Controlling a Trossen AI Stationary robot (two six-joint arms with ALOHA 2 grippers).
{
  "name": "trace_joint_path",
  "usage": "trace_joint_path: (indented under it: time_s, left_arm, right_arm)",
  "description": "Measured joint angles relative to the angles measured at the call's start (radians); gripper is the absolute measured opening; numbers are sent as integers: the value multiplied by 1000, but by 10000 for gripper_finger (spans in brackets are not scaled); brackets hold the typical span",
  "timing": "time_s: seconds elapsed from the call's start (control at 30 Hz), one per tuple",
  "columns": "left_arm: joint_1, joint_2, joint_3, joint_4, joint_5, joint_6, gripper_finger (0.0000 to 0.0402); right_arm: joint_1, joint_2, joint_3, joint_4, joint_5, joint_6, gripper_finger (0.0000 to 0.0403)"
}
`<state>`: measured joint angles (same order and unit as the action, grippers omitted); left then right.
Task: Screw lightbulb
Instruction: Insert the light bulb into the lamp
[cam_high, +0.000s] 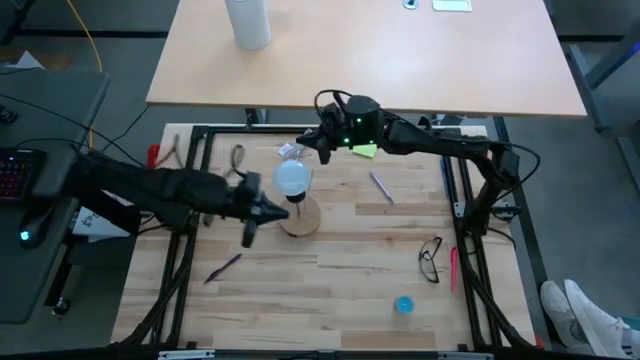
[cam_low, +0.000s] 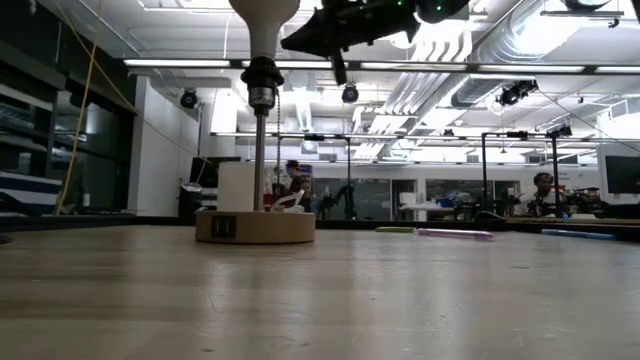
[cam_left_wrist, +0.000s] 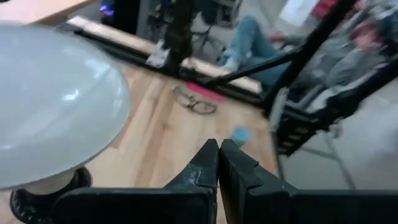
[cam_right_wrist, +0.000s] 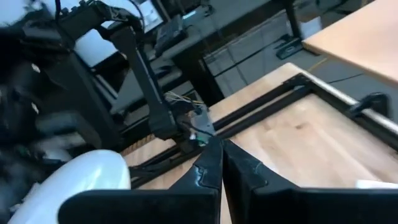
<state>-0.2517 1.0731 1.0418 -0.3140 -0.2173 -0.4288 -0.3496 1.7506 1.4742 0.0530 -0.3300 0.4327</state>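
White lightbulb (cam_high: 292, 178) sits in its socket, both grippers beside it, left fingers (cam_left_wrist: 217, 163) and right fingers (cam_right_wrist: 219, 163) clenched empty.

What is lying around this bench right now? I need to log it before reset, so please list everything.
lightbulb: 1, white, seated in socket on post
wooden base: 1, tan, round, table centre
eyeglasses: 1, black, right side
pens: 4, purple right of the base, dark one front-left, pink one by the eyeglasses, blue one back right
round object: 1, blue, front right
white cylinder: 1, far table
left gripper: shut, beside the post
right gripper: shut, behind the bulb
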Motion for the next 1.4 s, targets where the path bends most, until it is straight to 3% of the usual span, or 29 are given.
trace_joint_path:
  time_s: [0.27,0.67,1.07,1.4]
  left_arm:
    - [42,87,-1,87,-64,20,0]
    - [82,59,-1,14,-87,49,0]
    - [99,-25,-1,-213,-216,66,0]
    - [185,-140,-1,-362,-310,118,0]
  right_arm:
    - [36,26,0,42,-21,34,0]
    - [102,18,0,27,-13,39,0]
    - [125,-60,0,-166,2,-7,0]
    - [188,-132,0,-374,29,-49,0]
